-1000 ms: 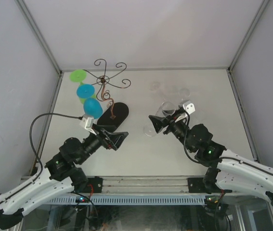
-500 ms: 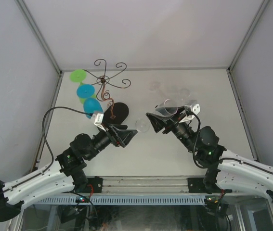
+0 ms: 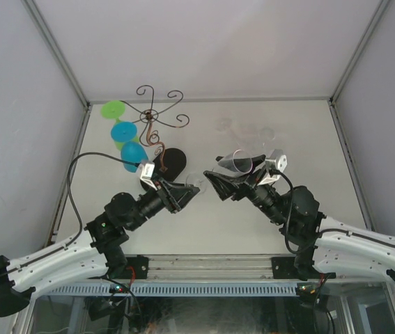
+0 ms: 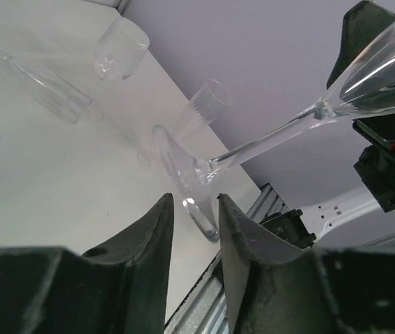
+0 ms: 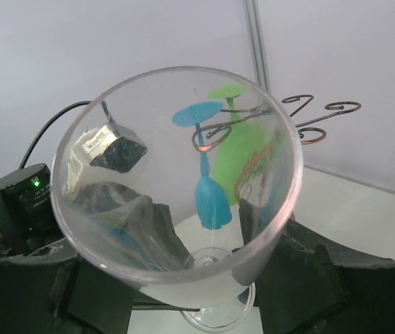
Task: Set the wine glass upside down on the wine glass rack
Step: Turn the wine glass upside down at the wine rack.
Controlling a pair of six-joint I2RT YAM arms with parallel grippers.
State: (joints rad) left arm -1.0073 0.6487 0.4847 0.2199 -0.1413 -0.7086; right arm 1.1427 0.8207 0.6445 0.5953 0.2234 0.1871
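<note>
We record clear cone-bowled glass [image 5: 176,139] held by right pincer [image 5: 207,240]; left wrist alone shows left pincer [image 4: 194,209] narrow astride foot [image 4: 180,170].

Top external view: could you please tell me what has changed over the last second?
The left gripper reached forward and right to the foot of the clear wine glass, its jaws narrowing around it. The right gripper, holding the bowl, carried the glass slightly left. The wine glass rack and coloured glasses stayed put.
</note>
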